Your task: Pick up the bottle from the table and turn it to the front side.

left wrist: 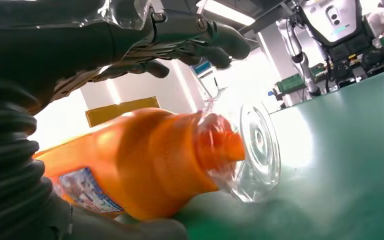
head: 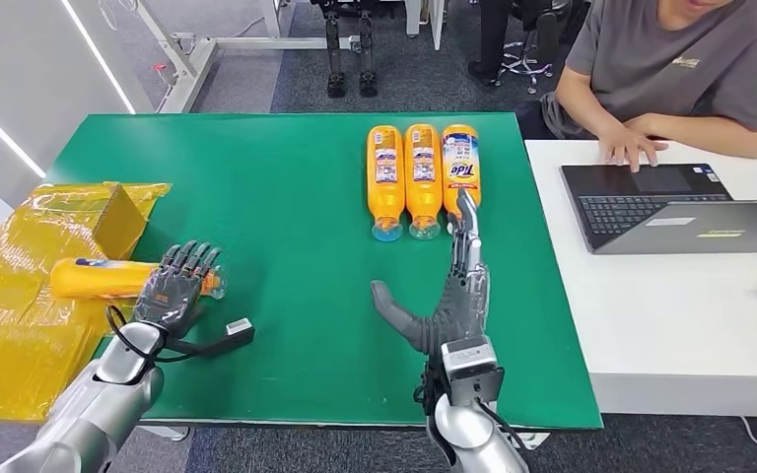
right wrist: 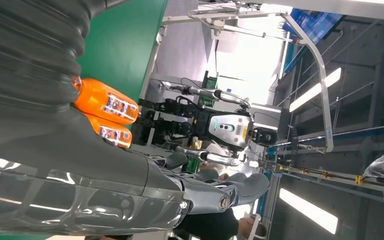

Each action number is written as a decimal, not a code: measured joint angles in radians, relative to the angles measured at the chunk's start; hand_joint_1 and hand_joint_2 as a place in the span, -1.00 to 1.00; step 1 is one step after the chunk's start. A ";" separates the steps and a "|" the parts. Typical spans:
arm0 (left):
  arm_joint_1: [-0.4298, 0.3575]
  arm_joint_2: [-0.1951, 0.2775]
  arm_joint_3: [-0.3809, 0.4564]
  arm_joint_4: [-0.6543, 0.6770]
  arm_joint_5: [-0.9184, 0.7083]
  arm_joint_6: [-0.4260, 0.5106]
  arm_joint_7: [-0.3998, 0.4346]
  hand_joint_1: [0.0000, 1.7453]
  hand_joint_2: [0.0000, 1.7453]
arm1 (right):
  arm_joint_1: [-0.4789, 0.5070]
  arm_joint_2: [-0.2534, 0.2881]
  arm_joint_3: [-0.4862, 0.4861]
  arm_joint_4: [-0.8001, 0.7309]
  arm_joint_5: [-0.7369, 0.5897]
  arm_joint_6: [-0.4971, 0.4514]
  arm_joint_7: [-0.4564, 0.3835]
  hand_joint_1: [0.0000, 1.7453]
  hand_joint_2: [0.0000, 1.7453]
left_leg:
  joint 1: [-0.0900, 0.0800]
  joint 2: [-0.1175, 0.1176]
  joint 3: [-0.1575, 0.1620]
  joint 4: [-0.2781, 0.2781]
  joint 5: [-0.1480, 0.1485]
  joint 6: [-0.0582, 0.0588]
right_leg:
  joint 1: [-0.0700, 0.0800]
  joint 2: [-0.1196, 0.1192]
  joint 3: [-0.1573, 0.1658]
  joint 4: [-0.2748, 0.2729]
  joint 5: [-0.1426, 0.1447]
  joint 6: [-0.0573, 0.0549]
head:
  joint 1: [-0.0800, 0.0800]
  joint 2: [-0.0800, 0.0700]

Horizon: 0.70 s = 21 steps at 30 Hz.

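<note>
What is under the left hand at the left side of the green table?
Under the left hand lies an orange bottle on its side, clear cap on the green table. The hand covers its neck.

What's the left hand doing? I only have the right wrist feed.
Observer: The left hand is over an orange bottle that lies on its side near the table's left edge.
Operator: Lifted?
Observer: No. In the left wrist view its cap end rests on the green table, and the fingers arch above it with a gap.
Operator: Right hand holding anything?
Observer: Nothing. The right hand is stretched out flat, its tips raised high above the table.
</note>
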 joint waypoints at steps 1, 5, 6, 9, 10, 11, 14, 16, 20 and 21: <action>-0.003 -0.002 0.000 0.000 -0.001 0.000 0.001 -1.00 1.00 | -0.002 0.001 0.000 0.002 0.000 -0.002 0.000 -1.00 1.00 | 0.000 0.000 0.000 0.000 0.000 0.000 | 0.000 0.000 0.000 0.000 0.000 0.000 | 0.000 0.000; -0.011 -0.004 0.000 0.000 -0.002 0.000 0.002 -1.00 1.00 | -0.005 0.005 0.000 0.006 -0.001 -0.006 0.000 -1.00 1.00 | 0.000 0.000 0.000 0.000 0.000 0.000 | 0.000 0.000 0.000 0.000 0.000 0.000 | 0.000 0.000; -0.012 -0.004 0.000 0.000 -0.002 0.000 0.002 -1.00 1.00 | -0.005 0.006 0.000 0.007 -0.001 -0.006 0.000 -1.00 1.00 | 0.000 0.000 0.000 0.000 0.000 0.000 | 0.000 0.000 0.000 0.000 0.000 0.000 | 0.000 0.000; -0.012 -0.004 0.000 0.000 -0.002 0.000 0.001 -1.00 1.00 | -0.005 0.007 0.000 0.007 -0.001 -0.006 0.000 -1.00 1.00 | 0.000 0.000 0.000 0.000 0.000 0.000 | 0.000 0.000 0.000 0.000 0.000 0.000 | 0.000 0.000; -0.013 -0.004 0.000 0.000 -0.002 0.000 0.001 -1.00 1.00 | -0.005 0.007 0.000 0.007 -0.001 -0.006 0.000 -1.00 1.00 | 0.000 0.000 0.000 0.000 0.000 0.000 | 0.000 0.000 0.000 0.000 0.000 0.000 | 0.000 0.000; -0.013 -0.004 0.000 0.000 -0.002 0.000 0.001 -1.00 1.00 | -0.005 0.007 0.000 0.007 -0.001 -0.006 0.000 -1.00 1.00 | 0.000 0.000 0.000 0.000 0.000 0.000 | 0.000 0.000 0.000 0.000 0.000 0.000 | 0.000 0.000; -0.013 -0.004 0.000 0.000 -0.002 0.000 0.001 -1.00 1.00 | -0.005 0.007 0.000 0.007 -0.001 -0.006 0.000 -1.00 1.00 | 0.000 0.000 0.000 0.000 0.000 0.000 | 0.000 0.000 0.000 0.000 0.000 0.000 | 0.000 0.000; -0.013 -0.004 0.000 0.000 0.001 0.000 -0.003 -1.00 1.00 | -0.005 0.007 0.000 0.007 -0.001 -0.008 0.000 -1.00 1.00 | 0.000 0.000 0.000 0.000 0.000 0.000 | 0.000 0.000 0.000 0.000 0.000 0.000 | 0.000 0.000; -0.007 -0.004 0.000 -0.017 0.009 0.000 -0.008 -1.00 1.00 | -0.005 0.007 0.000 0.007 -0.003 -0.011 0.000 -1.00 1.00 | 0.000 0.000 0.000 0.000 0.000 0.000 | 0.000 0.000 0.000 0.000 0.000 0.000 | 0.000 0.000; -0.001 -0.004 0.000 -0.028 0.010 0.000 -0.008 -1.00 1.00 | -0.005 0.007 0.000 0.007 -0.003 -0.011 0.000 -1.00 1.00 | 0.000 0.000 0.000 0.000 0.000 0.000 | 0.000 0.000 0.000 0.000 0.000 0.000 | 0.000 0.000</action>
